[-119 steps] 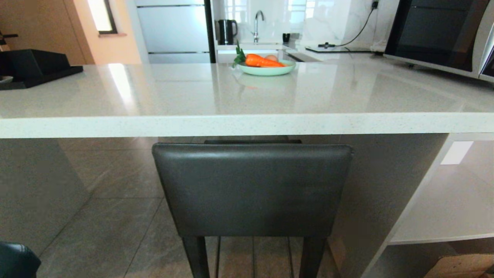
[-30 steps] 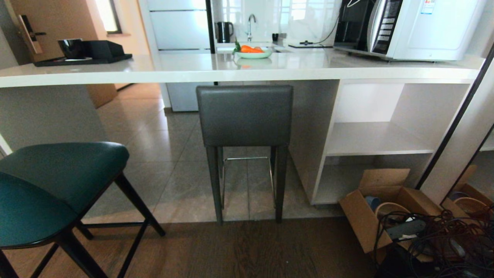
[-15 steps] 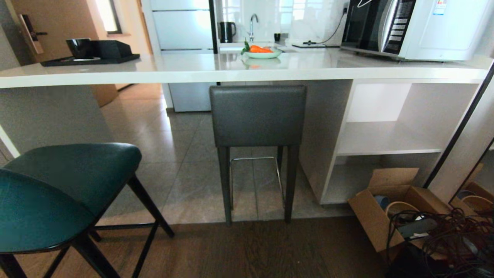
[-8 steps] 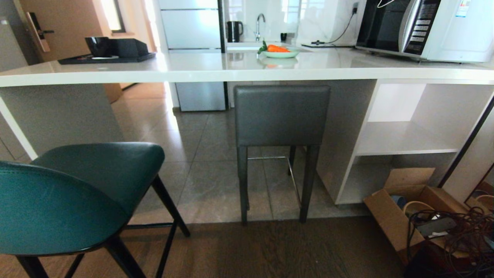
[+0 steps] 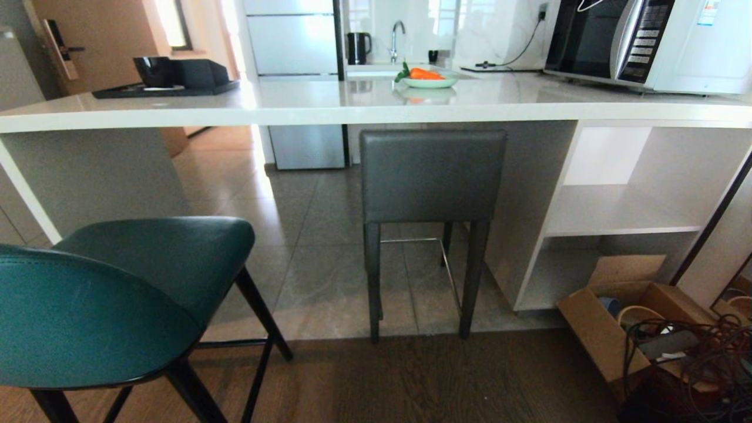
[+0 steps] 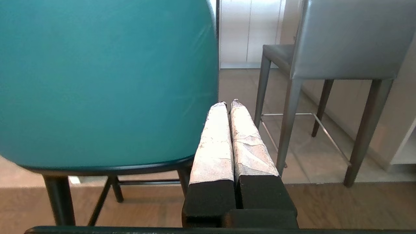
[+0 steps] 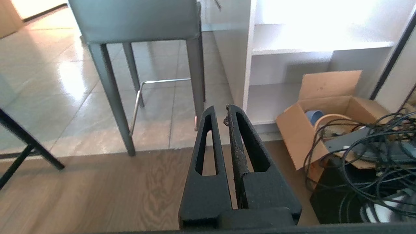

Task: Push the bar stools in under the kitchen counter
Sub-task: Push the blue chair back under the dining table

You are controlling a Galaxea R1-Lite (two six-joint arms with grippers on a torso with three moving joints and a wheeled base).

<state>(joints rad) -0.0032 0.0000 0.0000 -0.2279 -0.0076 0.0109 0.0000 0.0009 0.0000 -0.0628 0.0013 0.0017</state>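
At about eight o'clock in my head view stands the teal stool (image 5: 111, 294), well out from the kitchen counter (image 5: 352, 108), its rounded back toward me and its thin black legs on the wood floor. My left gripper (image 6: 229, 105) hangs just beside the right edge of that padded back, jaws pressed together on nothing. I judge this stool light and a little tippy on those splayed legs; the padding is soft and would give under a fingertip, so I would push low on the back or at the seat rim, flat with closed fingers, rather than pinch it. At twelve o'clock the dark grey stool (image 5: 432, 176) sits tucked in, the top of its rectangular back just below the slab edge; it looks heavier and stiffer, its leather likely slick. My right gripper (image 7: 219, 112) points toward the floor near that stool's legs and chrome footrest (image 7: 156, 84), jaws closed and empty. At four o'clock lie a cardboard box (image 5: 611, 317) and tangled cables (image 5: 693, 358). Compared with half a second earlier, the whole view has slid a touch: the teal stool fills slightly more of the frame, which I take for my own turning, not the stools moving.
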